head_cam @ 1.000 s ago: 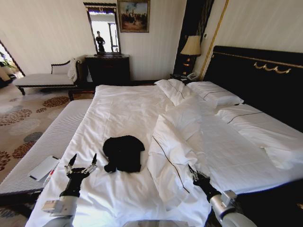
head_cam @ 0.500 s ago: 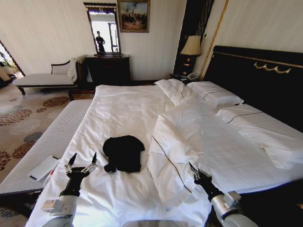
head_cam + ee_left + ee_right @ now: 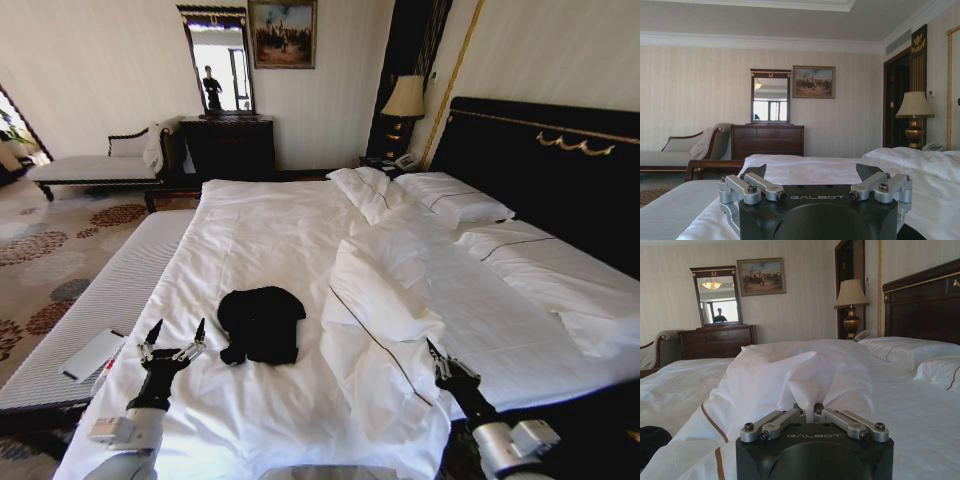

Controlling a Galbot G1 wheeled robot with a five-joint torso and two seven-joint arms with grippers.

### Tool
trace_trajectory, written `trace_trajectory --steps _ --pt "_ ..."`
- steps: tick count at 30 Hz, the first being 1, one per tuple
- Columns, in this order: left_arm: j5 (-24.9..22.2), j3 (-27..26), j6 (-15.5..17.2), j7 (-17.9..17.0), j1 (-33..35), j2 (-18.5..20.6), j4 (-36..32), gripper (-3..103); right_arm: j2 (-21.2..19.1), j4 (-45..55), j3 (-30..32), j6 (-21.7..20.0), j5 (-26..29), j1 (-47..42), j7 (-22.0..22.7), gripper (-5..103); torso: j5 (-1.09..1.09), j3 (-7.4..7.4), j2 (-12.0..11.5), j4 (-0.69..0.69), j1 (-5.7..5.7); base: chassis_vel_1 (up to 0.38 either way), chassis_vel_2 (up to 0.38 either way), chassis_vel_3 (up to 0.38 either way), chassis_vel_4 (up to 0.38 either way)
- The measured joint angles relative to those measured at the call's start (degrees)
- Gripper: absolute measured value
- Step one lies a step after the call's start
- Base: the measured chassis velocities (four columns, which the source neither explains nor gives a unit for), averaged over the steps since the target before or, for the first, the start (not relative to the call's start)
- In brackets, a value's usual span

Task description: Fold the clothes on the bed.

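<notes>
The clothes are one black T-shirt (image 3: 262, 323), lying crumpled on the bed (image 3: 250, 230) near its front edge; a dark corner of the T-shirt (image 3: 649, 442) also shows in the right wrist view. My left gripper (image 3: 172, 336) (image 3: 811, 172) hovers open just left of the shirt, holding nothing. My right gripper (image 3: 441, 364) (image 3: 809, 412) is shut on a pinch of the white duvet (image 3: 380, 310) (image 3: 805, 370), whose bunched fold rises to the right of the shirt.
A grey padded bench (image 3: 110, 290) runs along the bed's left side with a flat white item (image 3: 92, 354) on it. Pillows (image 3: 455, 200) lie by the dark headboard (image 3: 545, 170). A chaise (image 3: 90, 165), dresser (image 3: 228, 145) and lamp (image 3: 405, 98) stand along the far wall.
My right gripper has drawn back to the right with the duvet in it, pulling the fold farther from the shirt. The left gripper has barely moved.
</notes>
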Motion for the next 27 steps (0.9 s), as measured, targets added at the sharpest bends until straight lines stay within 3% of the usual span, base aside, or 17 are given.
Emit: trace_trajectory --steps 17,27 --pt "-0.2 0.0 0.6 -0.4 -0.9 -0.6 0.1 100 4.0 -6.5 19.2 2.1 9.7 1.8 2.1 1 0.01 0.0 0.0 0.01 0.0 0.0 0.0 0.0 0.0" --pt "0.0 0.5 1.0 -0.6 -2.0 -0.2 0.6 100 4.4 -16.2 25.8 3.6 11.2 3.7 3.1 1 0.01 0.0 0.0 -0.01 0.0 0.0 0.0 0.0 0.0"
